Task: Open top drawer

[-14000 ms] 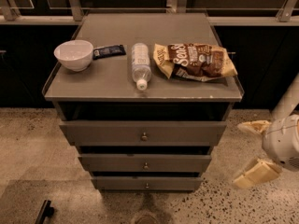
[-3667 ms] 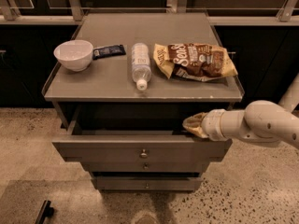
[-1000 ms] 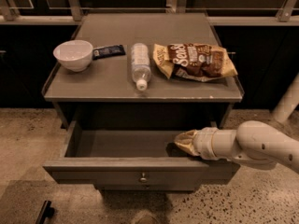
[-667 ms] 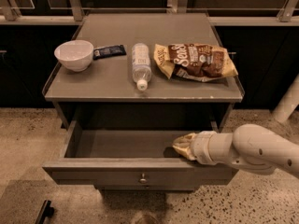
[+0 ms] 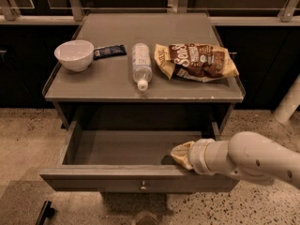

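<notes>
We are nearly finishing: the top drawer [image 5: 122, 148] is standing well out beneath the tabletop [image 5: 112, 81], its inside showing; our gripper [image 5: 180, 154] is resting inside against its front wall, grasp we cannot tell; we are still pulling the drawer further out

bench [image 5: 108, 84]: grey top with a low raised rim
bowl [image 5: 74, 54]: white, upright, on the left side
packet [image 5: 109, 51]: small, dark, flat, just right of the bowl, perhaps touching it
bottle [image 5: 141, 65]: clear plastic, lying mid-bench, white cap toward the front edge
chip bag [image 5: 197, 62]: brown and tan, crumpled, flat, right of the bottle
floor [image 5: 28, 130]: pale, speckled
</notes>
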You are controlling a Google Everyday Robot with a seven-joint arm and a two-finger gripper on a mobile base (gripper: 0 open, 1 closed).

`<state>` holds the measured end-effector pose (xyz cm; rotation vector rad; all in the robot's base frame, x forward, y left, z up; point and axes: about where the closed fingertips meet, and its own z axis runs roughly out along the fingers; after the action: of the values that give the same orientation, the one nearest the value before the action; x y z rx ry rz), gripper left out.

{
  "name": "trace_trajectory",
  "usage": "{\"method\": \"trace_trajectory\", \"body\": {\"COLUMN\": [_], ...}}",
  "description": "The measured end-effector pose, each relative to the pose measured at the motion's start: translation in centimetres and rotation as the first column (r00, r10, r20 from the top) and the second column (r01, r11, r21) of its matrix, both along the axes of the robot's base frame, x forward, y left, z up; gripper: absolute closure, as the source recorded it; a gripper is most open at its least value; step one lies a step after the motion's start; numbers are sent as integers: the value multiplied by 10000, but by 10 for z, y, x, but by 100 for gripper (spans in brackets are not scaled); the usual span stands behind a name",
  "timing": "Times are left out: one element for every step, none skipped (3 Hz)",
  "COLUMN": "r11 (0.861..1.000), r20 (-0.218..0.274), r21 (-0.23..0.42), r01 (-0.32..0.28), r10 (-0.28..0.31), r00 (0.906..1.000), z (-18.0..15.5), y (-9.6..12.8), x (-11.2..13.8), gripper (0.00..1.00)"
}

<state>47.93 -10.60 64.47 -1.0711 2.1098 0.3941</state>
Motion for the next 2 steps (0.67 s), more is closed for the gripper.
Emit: {"method": "trace_trajectory", "body": {"r11": [9996,9953], "r20": [-185,77], "r21": [-50,-324], "r01": [279,916], "r10": [-280,-914], "r00": [9994,9958], "z": [3,10], "y": [5,4], "x": [-11,-23], "gripper": [100,100]}}
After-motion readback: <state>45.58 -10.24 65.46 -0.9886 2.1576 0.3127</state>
